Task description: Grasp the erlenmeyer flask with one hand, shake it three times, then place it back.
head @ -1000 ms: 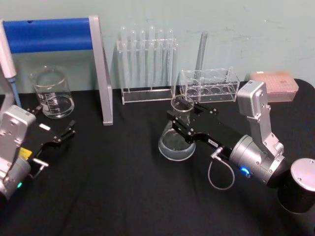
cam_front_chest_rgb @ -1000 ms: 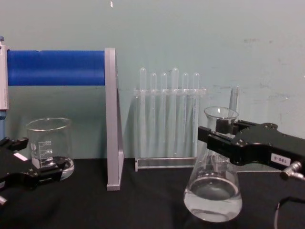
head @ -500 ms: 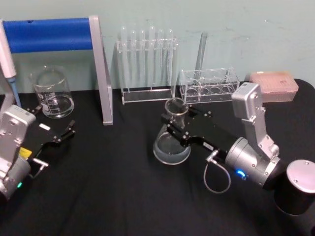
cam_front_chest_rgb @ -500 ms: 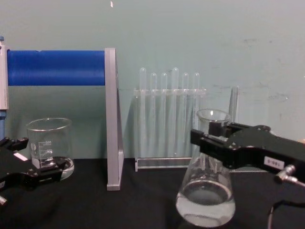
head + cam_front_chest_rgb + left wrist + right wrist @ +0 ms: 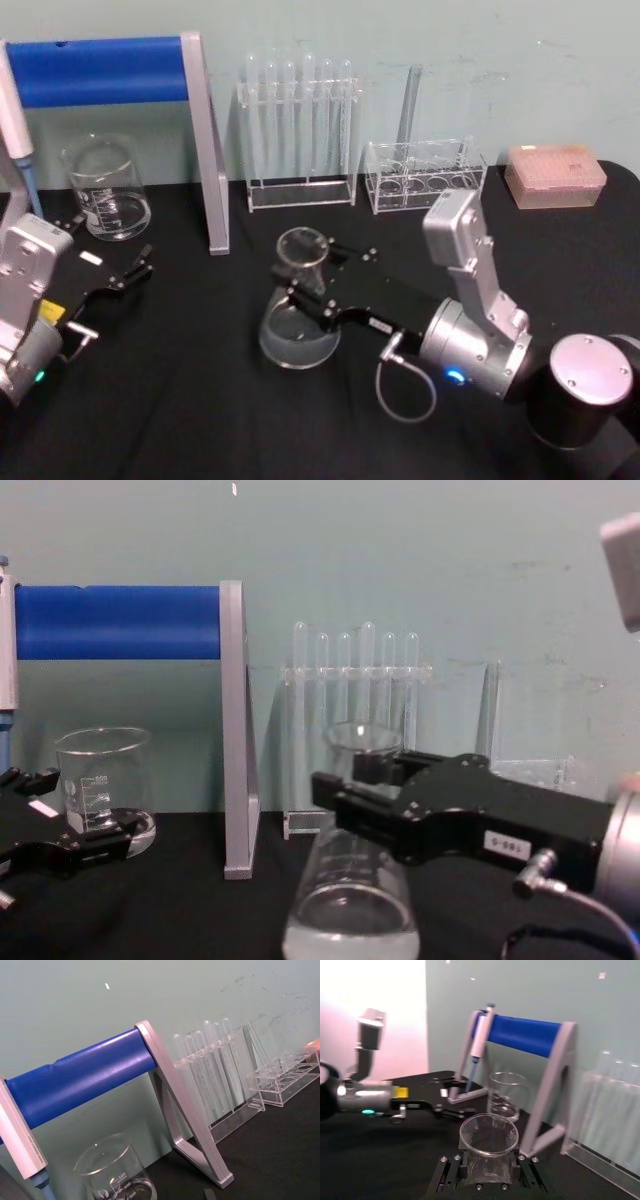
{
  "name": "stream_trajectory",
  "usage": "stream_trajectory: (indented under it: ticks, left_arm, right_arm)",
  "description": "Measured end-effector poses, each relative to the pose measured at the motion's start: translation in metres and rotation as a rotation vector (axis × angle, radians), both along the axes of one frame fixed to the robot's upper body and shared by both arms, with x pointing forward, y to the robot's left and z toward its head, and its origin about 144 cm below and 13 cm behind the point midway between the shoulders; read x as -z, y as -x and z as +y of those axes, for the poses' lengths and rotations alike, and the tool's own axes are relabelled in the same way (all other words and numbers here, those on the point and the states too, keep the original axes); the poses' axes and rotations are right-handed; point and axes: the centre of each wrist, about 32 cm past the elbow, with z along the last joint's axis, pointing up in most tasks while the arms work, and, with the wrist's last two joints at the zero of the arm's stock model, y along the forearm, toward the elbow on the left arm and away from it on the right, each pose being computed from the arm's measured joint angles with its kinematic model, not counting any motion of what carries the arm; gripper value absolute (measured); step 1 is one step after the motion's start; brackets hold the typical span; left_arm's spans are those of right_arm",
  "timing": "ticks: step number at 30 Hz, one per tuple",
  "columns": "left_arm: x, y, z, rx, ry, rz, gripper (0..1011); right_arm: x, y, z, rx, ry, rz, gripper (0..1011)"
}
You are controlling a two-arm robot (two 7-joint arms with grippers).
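The erlenmeyer flask point(image 5: 295, 338) is clear glass with some clear liquid in its wide base point(image 5: 350, 925). My right gripper point(image 5: 305, 278) is shut on its neck, just under the flared rim point(image 5: 489, 1132), over the middle of the black table. The black jaws sit on either side of the neck in the chest view point(image 5: 345, 785) and the right wrist view point(image 5: 489, 1170). I cannot tell whether the base touches the table. My left gripper point(image 5: 115, 242) rests open at the table's left, near the beaker, holding nothing.
A glass beaker point(image 5: 105, 190) stands at the back left beside a grey stand with a blue bar point(image 5: 100, 70) and a hanging pipette point(image 5: 15, 120). Behind are a test tube rack point(image 5: 300, 130), a low clear rack point(image 5: 425, 175) and a pink box point(image 5: 555, 175).
My right gripper has carried the flask leftwards and nearer to me, from beside the low clear rack to the table's middle. The left arm has not moved.
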Motion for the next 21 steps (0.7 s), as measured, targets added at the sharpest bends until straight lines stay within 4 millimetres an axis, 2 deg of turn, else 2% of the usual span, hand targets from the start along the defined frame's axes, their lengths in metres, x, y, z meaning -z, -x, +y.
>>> stream_trajectory:
  ticks: [10, 21]
  left_arm:
    - [0.0000, 0.0000, 0.0000, 0.000, 0.000, 0.000, 1001]
    - [0.0000, 0.0000, 0.0000, 0.000, 0.000, 0.000, 1001]
  right_arm:
    - [0.0005, 0.0059, 0.0122, -0.095, 0.010, 0.000, 449]
    - [-0.0020, 0.0004, 0.0029, -0.017, -0.005, -0.011, 449]
